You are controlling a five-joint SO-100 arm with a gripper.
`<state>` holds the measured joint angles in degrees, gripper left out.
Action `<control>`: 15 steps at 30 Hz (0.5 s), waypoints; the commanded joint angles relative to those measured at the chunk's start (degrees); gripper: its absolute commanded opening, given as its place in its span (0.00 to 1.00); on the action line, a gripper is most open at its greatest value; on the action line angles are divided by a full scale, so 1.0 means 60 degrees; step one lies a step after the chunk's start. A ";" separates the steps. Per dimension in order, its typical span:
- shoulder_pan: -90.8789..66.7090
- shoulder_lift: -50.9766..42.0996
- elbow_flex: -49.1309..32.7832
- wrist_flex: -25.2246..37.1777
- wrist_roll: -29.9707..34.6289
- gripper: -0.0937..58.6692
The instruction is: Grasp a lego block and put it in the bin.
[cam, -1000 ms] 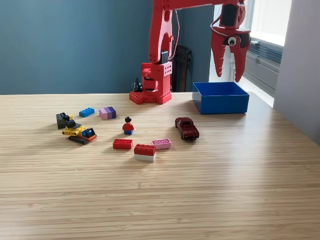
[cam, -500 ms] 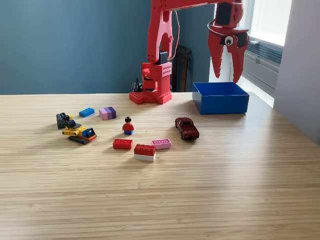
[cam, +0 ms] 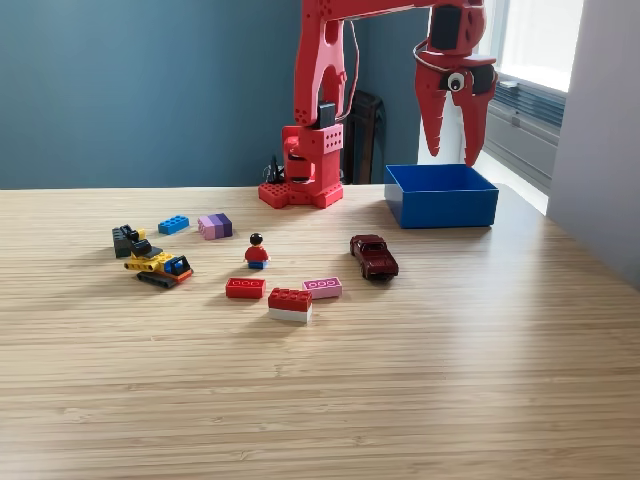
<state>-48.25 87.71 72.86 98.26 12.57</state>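
Pale wood bench (cam: 450,380) carries scattered lego: a red block (cam: 245,288) lies near centre, light, rigid, best pinched across its flat sides. Above the blue bin (cam: 441,195), the end effector (cam: 453,155) hangs parted and empty.

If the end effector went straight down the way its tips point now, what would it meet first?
Most likely the bin: the open end effector hangs tips-down over it, empty. Whether it would land inside or on the back rim is unclear, since depth is hard to judge from this single view.
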 commanded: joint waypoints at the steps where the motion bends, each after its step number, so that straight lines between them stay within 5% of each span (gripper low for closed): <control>1: 0.0352 0.0366 -0.0747 -0.0088 0.0146 0.38; 15: 0.4351 0.0366 -0.0586 -0.1274 -0.0264 0.40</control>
<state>-28.83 87.71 71.46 92.46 11.95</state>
